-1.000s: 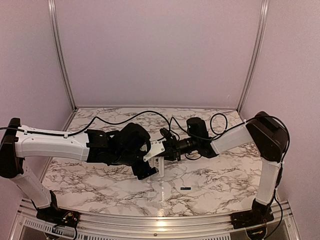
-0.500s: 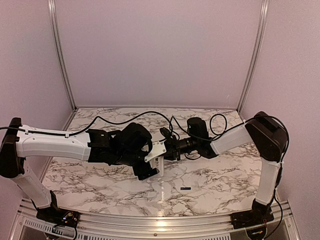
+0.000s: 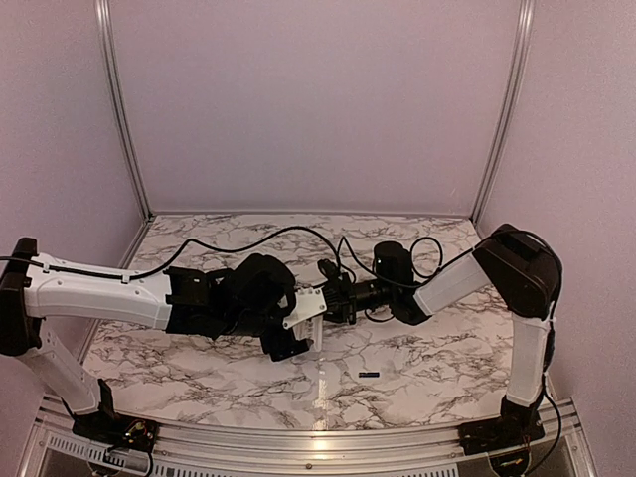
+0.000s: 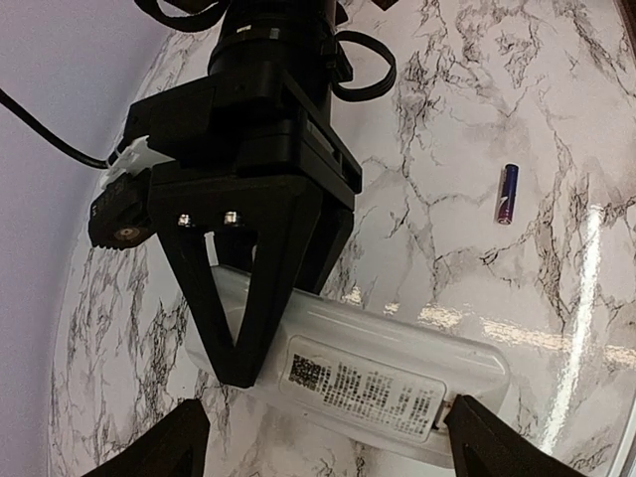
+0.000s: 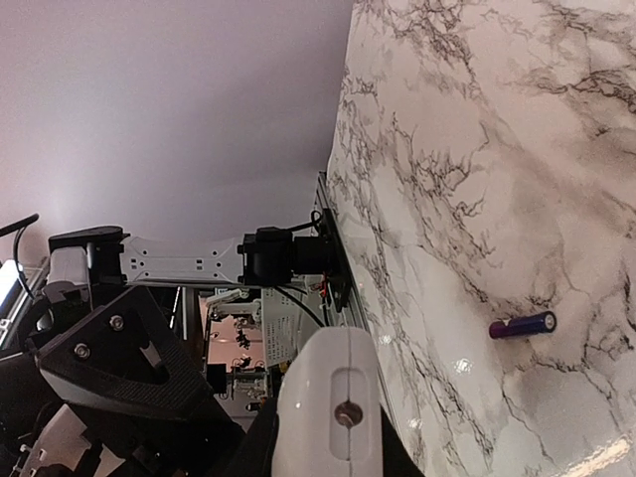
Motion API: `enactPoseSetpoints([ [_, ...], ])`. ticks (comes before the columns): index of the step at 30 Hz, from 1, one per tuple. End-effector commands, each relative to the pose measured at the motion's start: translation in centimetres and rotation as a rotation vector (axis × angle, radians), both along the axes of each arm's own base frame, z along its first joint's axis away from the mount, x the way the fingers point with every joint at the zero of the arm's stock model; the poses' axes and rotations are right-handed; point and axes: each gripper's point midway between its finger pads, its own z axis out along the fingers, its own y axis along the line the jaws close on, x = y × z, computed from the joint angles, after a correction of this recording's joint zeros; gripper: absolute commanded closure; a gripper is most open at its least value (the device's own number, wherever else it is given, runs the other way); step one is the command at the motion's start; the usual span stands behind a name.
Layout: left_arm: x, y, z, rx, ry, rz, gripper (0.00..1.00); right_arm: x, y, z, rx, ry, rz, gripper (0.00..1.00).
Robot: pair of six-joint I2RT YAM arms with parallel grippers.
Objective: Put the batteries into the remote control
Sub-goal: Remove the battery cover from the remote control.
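Both grippers have held their height. The right gripper (image 4: 268,328) clamps 1 end of the remote control (image 4: 397,368), label side exposed, presumably for loading; the left gripper (image 4: 333,432) straddles it wide, grip unconfirmed.

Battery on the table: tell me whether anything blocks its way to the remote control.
Nothing visible does: only bare marble table lies between the battery and the remote control, which the right gripper holds.

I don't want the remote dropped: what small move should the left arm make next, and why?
Probably close the left tool gently on the remote. It stands open, straddling the remote lengthwise, while the right tool clamps one end; a battery lies loose on the table for the right arm to fetch.
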Motion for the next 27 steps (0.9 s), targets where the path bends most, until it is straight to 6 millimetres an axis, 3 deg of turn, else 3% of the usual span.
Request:
enactPoseSetpoints([
  [1, 1.9, 1.2, 1.4, -0.018, -0.096, 0.073, 0.13, -2.2, 0.9, 2.3, 0.065, -0.004, 0.098, 1.00],
  [9, 2.5, 2.0, 4.7, -0.089, -0.158, 0.119, 0.13, -1.6, 0.5, 1.0, 0.022, 0.013, 0.072, 1.00],
  [14, 2.2, 2.7, 4.0, -0.079, -0.142, 0.124, 0.13, -0.9, 0.0, 0.1, -0.003, 0.024, 0.041, 1.00],
  [19, -0.2, 1.8, 2.8, -0.078, -0.044, -0.004, 0.13, -0.7, -0.1, 0.0, -0.010, 0.026, 0.032, 1.00],
  [27, -2.0, 0.3, 1.3, -0.050, 0.068, -0.097, 0.10, -1.1, 0.3, 0.5, -0.004, 0.007, 0.054, 1.00],
])
